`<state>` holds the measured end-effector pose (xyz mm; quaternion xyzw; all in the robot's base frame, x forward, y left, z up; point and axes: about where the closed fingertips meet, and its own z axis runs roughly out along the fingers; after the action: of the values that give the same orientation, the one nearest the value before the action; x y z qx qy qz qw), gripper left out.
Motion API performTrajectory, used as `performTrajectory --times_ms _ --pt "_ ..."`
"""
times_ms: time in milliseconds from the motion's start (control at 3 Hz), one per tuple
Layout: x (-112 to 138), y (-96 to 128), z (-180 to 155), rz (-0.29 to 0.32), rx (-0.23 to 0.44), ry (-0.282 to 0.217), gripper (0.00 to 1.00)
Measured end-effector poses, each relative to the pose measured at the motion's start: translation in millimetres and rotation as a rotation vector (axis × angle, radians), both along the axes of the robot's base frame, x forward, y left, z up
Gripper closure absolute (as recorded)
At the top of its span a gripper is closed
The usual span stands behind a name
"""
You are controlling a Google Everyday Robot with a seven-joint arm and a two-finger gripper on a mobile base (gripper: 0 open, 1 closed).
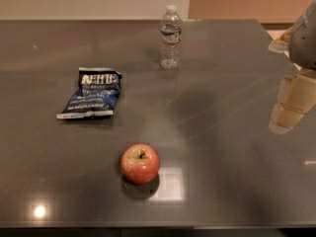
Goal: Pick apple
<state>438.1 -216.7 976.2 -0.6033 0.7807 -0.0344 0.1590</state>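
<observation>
Your gripper [290,102] hangs at the right edge; it is spread. Nearest you, the apple [140,163] sits stem-up on the table [232,181], well apart from it. Come straight down around its widest part. The chip bag [91,94] and bottle [171,36] lie farther back.

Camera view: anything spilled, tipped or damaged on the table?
Nothing stands out. The apple sits stem-up and whole near the front; the chip bag lies flat, nothing spilled; the water bottle stands upright, capped, at the back. The gripper hangs at the right edge, apart from them.
</observation>
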Motion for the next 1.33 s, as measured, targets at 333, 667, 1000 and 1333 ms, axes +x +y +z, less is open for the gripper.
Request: performTrajectory --times_ms 333,667,1000,1333 --pt "0 0 0 0.000 0.001 0.000 0.00" --pt "12 20 -6 0.033 0.046 0.030 0.00" --pt "21 53 -19 0.086 0.124 0.064 0.00" --pt "18 87 -31 0.142 0.206 0.081 0.00"
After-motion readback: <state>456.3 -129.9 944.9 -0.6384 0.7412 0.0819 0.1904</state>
